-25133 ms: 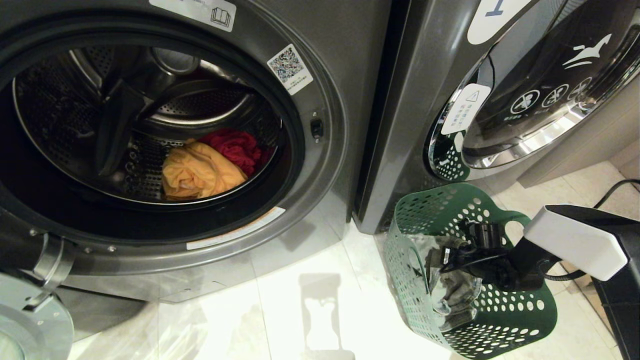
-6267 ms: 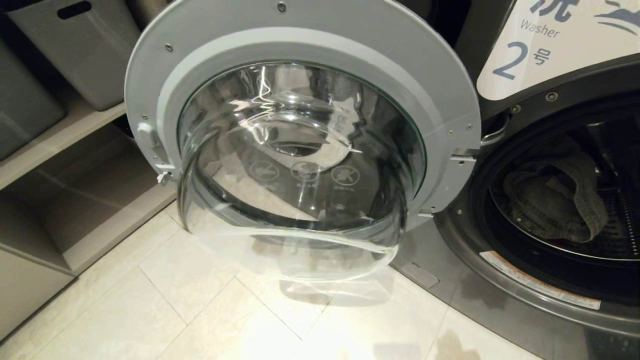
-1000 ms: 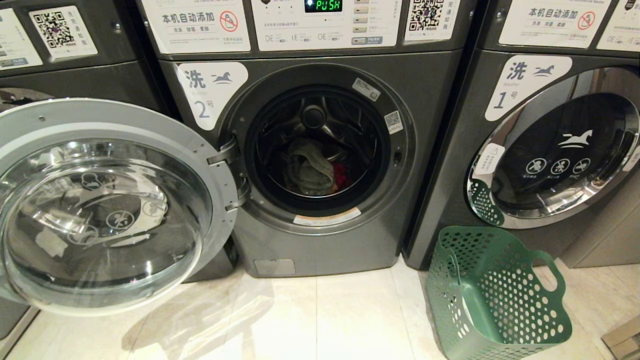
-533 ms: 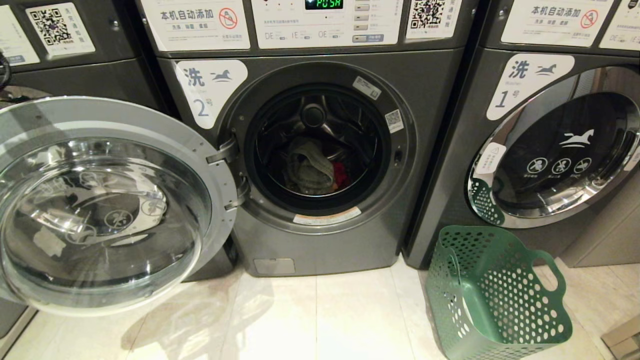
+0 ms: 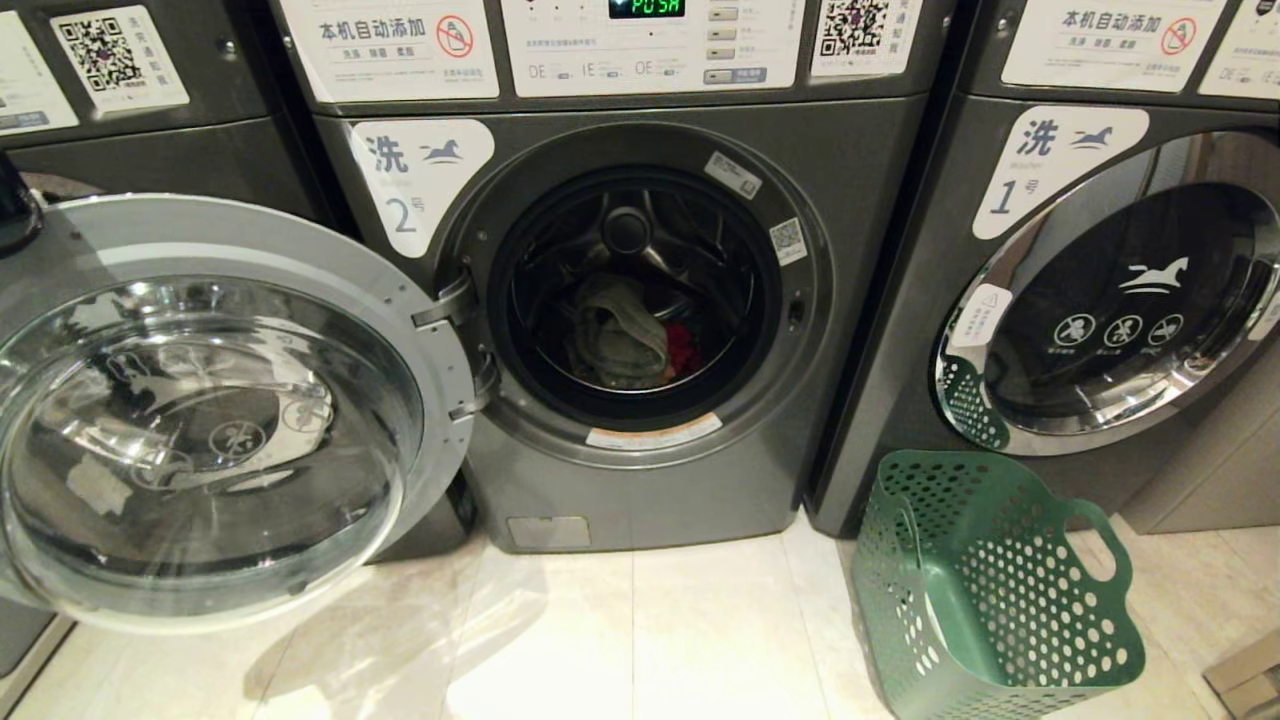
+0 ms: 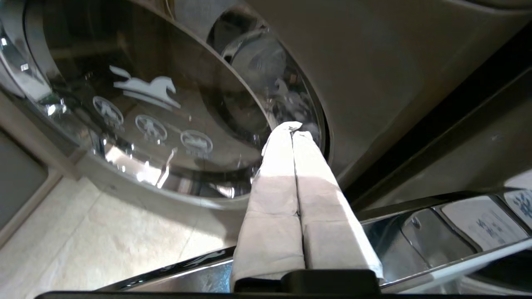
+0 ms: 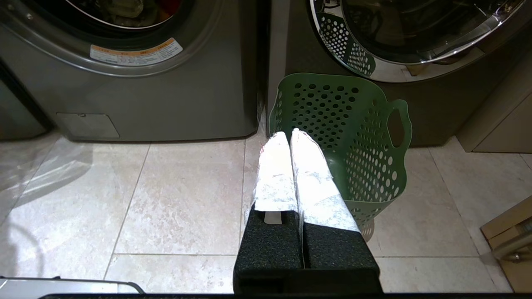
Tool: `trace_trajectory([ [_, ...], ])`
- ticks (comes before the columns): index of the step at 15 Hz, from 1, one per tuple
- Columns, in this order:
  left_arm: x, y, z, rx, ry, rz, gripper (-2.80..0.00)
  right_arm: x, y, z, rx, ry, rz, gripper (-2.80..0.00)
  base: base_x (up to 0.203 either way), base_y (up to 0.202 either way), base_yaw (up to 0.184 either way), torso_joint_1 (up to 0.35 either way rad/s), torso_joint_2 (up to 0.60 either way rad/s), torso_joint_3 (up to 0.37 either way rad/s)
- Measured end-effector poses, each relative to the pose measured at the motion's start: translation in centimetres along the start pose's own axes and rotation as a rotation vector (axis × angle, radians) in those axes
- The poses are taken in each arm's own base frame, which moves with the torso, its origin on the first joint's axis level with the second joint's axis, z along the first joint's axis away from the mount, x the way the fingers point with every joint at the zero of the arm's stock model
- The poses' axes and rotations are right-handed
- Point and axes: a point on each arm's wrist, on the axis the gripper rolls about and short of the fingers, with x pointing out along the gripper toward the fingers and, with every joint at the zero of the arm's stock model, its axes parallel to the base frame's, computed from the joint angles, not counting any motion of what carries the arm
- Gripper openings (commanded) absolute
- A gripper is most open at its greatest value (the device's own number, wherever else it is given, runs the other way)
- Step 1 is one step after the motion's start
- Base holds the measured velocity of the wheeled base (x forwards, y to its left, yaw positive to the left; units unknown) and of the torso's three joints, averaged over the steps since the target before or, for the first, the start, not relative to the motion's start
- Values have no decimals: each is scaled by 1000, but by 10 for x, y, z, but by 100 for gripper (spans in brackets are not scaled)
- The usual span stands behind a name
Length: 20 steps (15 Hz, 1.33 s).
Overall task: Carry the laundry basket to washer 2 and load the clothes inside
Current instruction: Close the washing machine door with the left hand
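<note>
1. Found the dark green perforated plastic laundry basket (image 5: 1000,600) standing upright and empty on the pale tiled floor, near right, just in front of the closed dark grey washer labelled "1" (image 5: 900,300)
2. Saw the soft clothes (image 5: 620,335) already lying inside the drum of the dark grey front-loading washer 2 (image 5: 640,490): a grey-green denim-like piece on top, a patch of red showing at its right, no yellow to be made out
3. Noted washer 2's round chrome-and-glass door (image 5: 440,380) swung wide open to the left on its hinge
4. Saw the left gripper (image 6: 291,128) with its white-wrapped fingers pressed together on nothing, far left, in front of a neighbouring washer's closed glass door (image 6: 145,116) and close to the open door's rim
5. Saw the right gripper (image 7: 289,135) likewise closed and empty, raised and held back from the basket
6. Judged the clothes limp and light, best pinched at a bunched fold; judged the basket light, stiff but slightly springy, best taken at an oval handle or the flared rim
7. Judged the door rigid, fairly heavy and slippery on the glass, so better pushed at the metal rim far from the hinge
</note>
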Motion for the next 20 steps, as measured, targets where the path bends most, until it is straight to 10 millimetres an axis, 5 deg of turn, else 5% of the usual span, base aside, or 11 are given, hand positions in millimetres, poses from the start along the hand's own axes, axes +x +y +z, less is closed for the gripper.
trace_trajectory([
  [5, -31, -10, -8, -52, 203, -41, -280, 0, 0, 0, 0, 0, 0, -280, 0, 0, 0, 0, 0, 0],
  [10, -100, -50, -6, -92, 394, -191, -280, 0, 0, 0, 0, 0, 2, -280, 0, 0, 0, 0, 0, 0],
  [16, -188, -139, -17, -82, 603, -529, -280, 0, 0, 0, 1, 0, 2, -280, 0, 0, 0, 0, 0, 0],
  [20, -216, -240, -30, 8, 620, -947, -280, 0, 0, 0, 0, 0, 3, -280, 0, 0, 0, 0, 0, 0],
])
